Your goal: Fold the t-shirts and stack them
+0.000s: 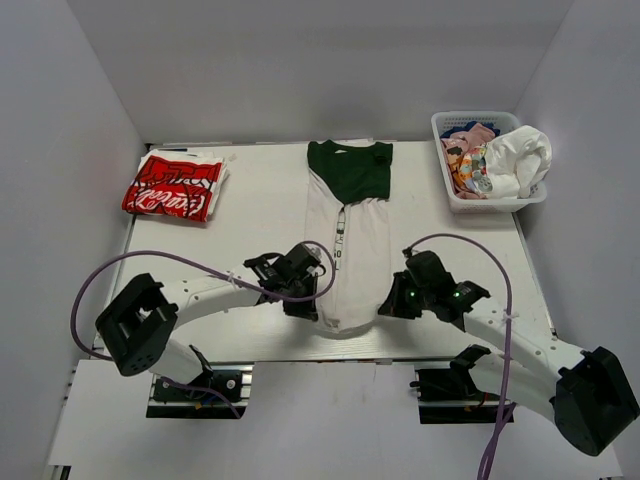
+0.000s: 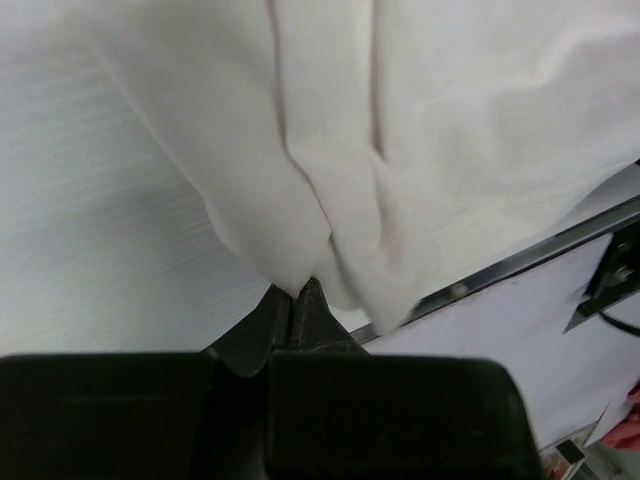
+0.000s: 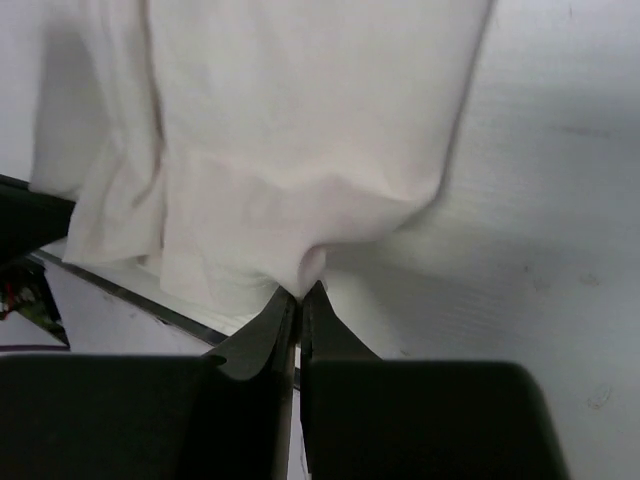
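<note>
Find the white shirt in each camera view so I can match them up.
Top: the white shirt lies as a long strip mid-picture, near hem between the arms.
Left wrist: the shirt fills the upper frame, a hem corner pinched in the left claw.
Right wrist: the shirt fills the upper left, a hem corner pinched in the right claw.
Shared landmark: the metal table edge just beyond the hem.

The bench [image 1: 250, 215] bears a white t-shirt [image 1: 357, 262] between left pincer [image 1: 314, 299] and right pincer [image 1: 384, 304] (red tee [image 1: 175, 187] beyond left, basket [image 1: 490, 204] beyond right).
</note>
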Controlling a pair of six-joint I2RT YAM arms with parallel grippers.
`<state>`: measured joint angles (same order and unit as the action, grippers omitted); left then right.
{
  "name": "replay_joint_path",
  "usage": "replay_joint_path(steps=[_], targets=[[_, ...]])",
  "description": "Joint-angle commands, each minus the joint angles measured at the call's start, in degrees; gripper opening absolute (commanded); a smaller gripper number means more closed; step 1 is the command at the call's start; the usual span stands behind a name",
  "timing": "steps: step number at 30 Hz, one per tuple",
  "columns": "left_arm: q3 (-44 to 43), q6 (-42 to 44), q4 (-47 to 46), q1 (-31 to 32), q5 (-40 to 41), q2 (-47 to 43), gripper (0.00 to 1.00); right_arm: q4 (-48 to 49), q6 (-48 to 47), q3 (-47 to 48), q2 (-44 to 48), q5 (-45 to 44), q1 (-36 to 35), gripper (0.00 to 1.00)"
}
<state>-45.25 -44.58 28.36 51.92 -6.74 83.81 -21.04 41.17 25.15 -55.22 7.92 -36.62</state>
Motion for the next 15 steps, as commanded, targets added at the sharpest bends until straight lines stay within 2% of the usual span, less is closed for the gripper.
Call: replay_joint_path(steps=[1,3,7,13,15], targets=[[-7.27,0.54,3.71,-0.77,6.27,-1.82,0.0,1.08,-1.35,6.05,0.03,-5.97,0.14,0.0],[-10.47,-0.85,5.21,-1.38,9.47,-0.32,0.0,2.23,-1.09,7.99,-0.85,-6.87,0.23,0.0],[-21.77,-1.39,10.22,-3.49,18.06,5.65,0.0,-0.57,-0.74,15.17,-6.37,-13.98,0.67,0.0],[-36.98,1.41,14.71,-9.19,20.45,15.93,0.0,1.61,-3.28,25.02,-16.56,-19.43,2.25,0.0],[-39.46,2.65,14.71,-10.52,19.93,18.84,0.0,1.61,-4.25,28.02,-18.25,-20.93,3.22,0.0]])
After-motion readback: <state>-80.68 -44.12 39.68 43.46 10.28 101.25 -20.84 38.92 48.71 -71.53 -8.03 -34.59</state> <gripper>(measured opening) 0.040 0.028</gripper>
